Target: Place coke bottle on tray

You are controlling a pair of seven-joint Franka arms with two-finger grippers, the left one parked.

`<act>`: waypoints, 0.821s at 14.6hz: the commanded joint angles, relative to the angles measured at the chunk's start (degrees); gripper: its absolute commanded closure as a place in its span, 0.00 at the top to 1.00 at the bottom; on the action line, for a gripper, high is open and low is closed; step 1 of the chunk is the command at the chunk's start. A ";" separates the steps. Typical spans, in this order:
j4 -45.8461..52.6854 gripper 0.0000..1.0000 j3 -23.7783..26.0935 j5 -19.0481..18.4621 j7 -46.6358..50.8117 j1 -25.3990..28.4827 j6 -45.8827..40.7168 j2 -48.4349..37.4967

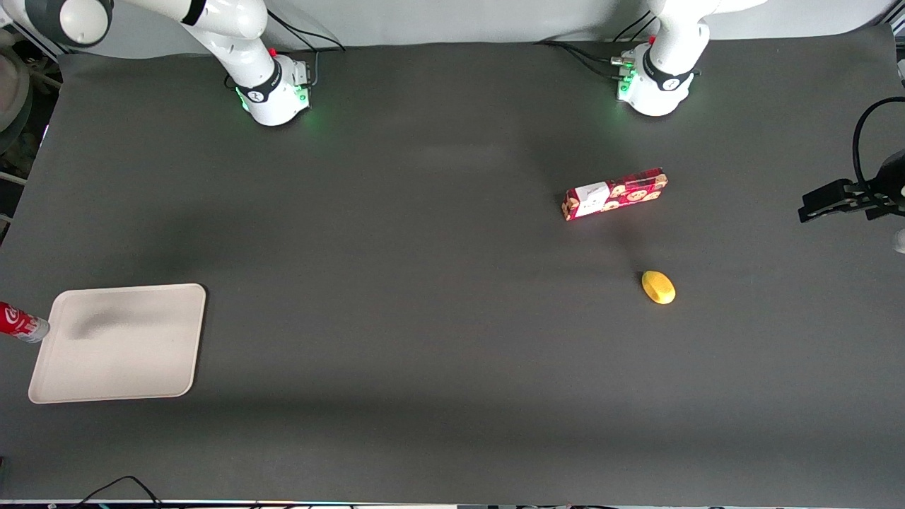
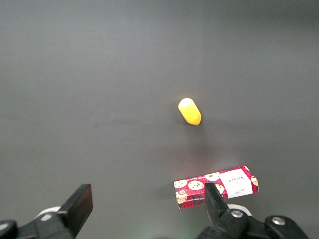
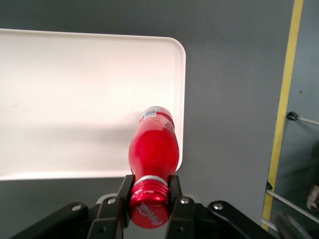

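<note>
My right gripper [image 3: 148, 191] is shut on the neck of the coke bottle [image 3: 154, 149], a slim red bottle with a red cap. It holds the bottle in the air over the edge of the cream-beige tray [image 3: 75, 99]. In the front view only the bottle's lower part with its silvery base [image 1: 21, 325] shows at the frame's edge, beside the tray [image 1: 120, 343] at the working arm's end of the table. The gripper itself is out of the front view.
A long red biscuit box [image 1: 614, 194] and a yellow lemon-like fruit [image 1: 658, 287] lie toward the parked arm's end of the table. A yellow tape line [image 3: 284, 109] runs along the table edge beside the tray.
</note>
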 commanded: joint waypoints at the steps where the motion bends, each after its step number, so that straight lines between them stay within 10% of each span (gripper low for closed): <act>1: 6.98 0.00 0.43 3.60 -2.58 -1.47 0.60 7.12; 10: 6.63 0.00 0.26 4.14 -4.25 -1.55 0.69 9.50; 12: 6.54 0.46 0.26 4.14 -4.78 -1.55 1.13 9.68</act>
